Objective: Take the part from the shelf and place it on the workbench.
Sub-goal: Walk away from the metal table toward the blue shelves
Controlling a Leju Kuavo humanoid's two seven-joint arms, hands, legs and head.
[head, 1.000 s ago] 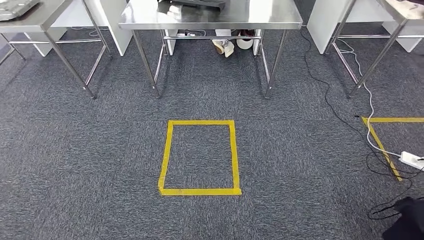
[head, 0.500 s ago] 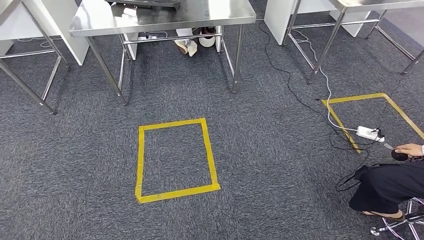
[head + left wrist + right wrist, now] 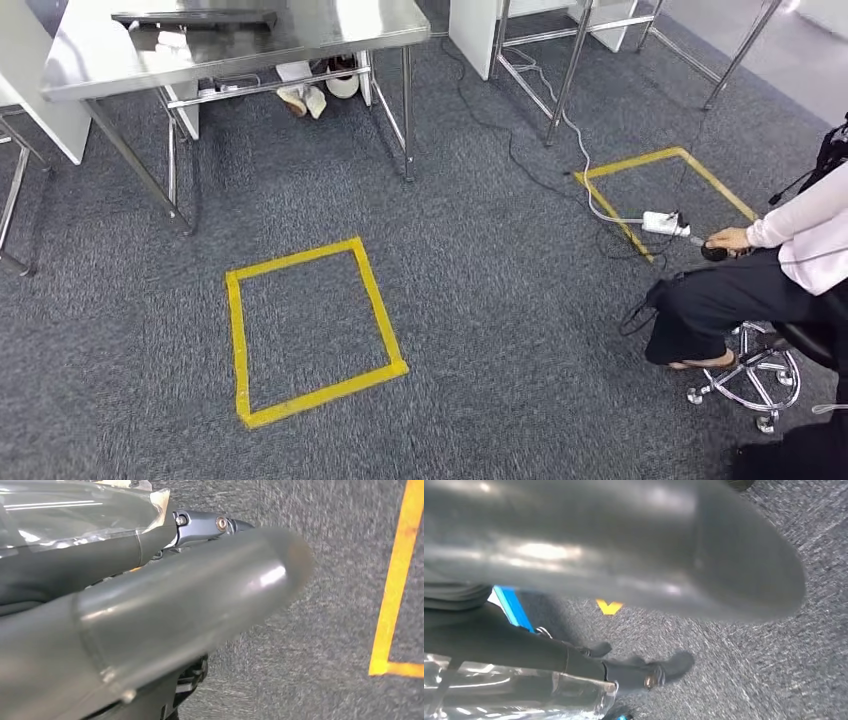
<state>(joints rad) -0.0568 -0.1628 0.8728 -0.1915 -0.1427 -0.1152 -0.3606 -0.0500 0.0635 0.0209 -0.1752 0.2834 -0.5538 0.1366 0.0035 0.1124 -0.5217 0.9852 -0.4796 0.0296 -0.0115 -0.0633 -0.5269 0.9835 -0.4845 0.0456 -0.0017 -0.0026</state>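
head view gives me grey carpet (image 3: 520,330), a steel table (image 3: 240,45), a yellow tape square (image 3: 237,330) and a seated person (image 3: 770,270) at right. i can't make out the shelf or the part, so weight, stiffness and where to take hold stay unjudged until i see it. wrist views put left hand (image 3: 150,615) and right hand (image 3: 614,545) over carpet; whether their fingers are spread or curled, i cannot tell.

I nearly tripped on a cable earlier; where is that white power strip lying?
In the head view, the white power strip lies on the carpet at right, inside the farther yellow tape square, just beyond the seated person's hand.
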